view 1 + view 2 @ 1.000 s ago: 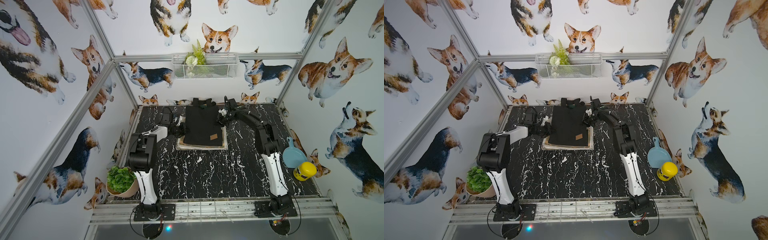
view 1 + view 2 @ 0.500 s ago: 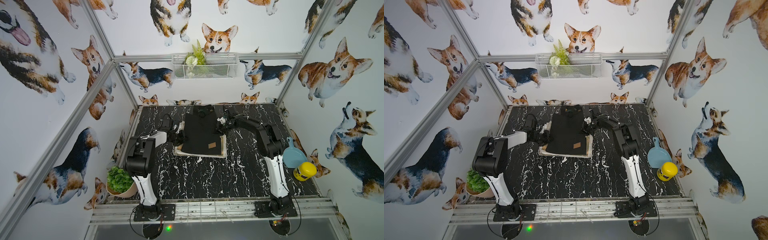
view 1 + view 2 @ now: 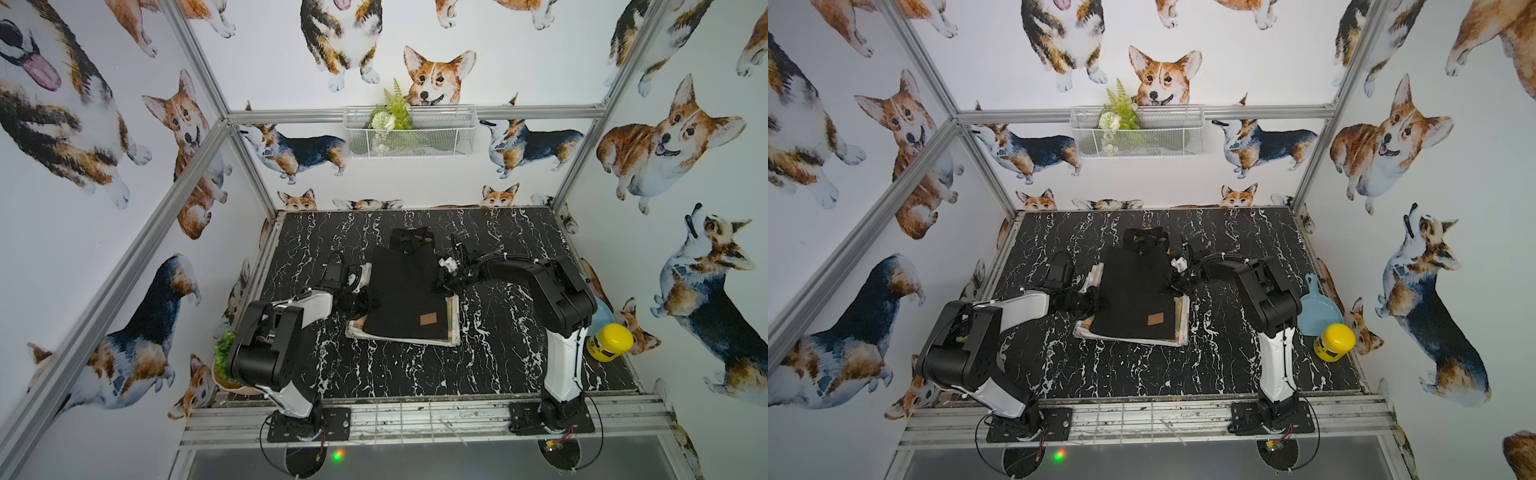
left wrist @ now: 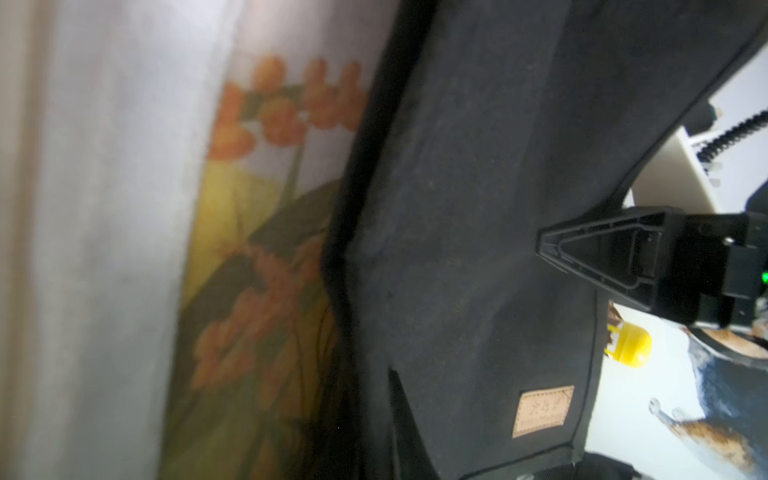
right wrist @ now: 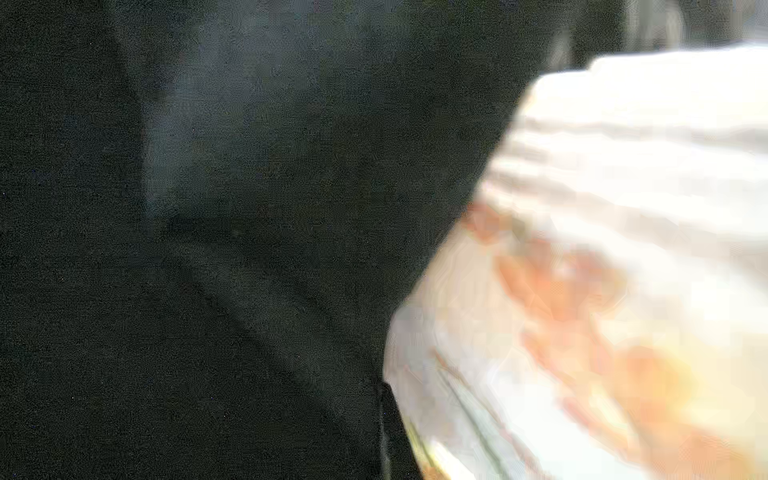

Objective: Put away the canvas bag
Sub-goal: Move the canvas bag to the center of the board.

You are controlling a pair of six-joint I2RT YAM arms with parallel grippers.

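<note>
Bag: canvas bag [image 3: 403,291] [image 3: 1133,291], black, lies flat on top of the printed stack [image 3: 454,328] [image 3: 1182,328], covering most of it.
Handles: bag handles [image 3: 409,240] are bunched past the stack's far edge.
Patch: tan label [image 3: 428,319] [image 3: 1155,319] [image 4: 543,410] sits on the bag near the stack's near edge.
Stack: folded cloths with orange flowers [image 4: 266,208] [image 5: 602,291], resting on the counter [image 3: 374,374]; its pale edges show beyond the bag on the near side and on both flanks.
Left pincer: left pincer [image 3: 360,300] [image 3: 1087,301] is at the stack's left flank, touching the bag's edge, jaws together; I cannot tell whether cloth is caught between them.
Right pincer: right pincer [image 3: 443,285] [image 3: 1177,282] is at the stack's right flank, against the bag's edge, jaws together; any pinch on cloth is hidden.
Wrist views: dark canvas [image 4: 478,208] [image 5: 208,291] fills only part of each, beside the flowered cloth; the right one is blurred and very close.
Jar: yellow jar [image 3: 611,340] [image 3: 1335,341] stands well apart from the stack, on its right.
Dustpan: blue dustpan [image 3: 1316,309] stands just beside the jar, also right of the stack.
Plant: potted plant [image 3: 224,353] sits well to the stack's left, partly behind the left arm.
</note>
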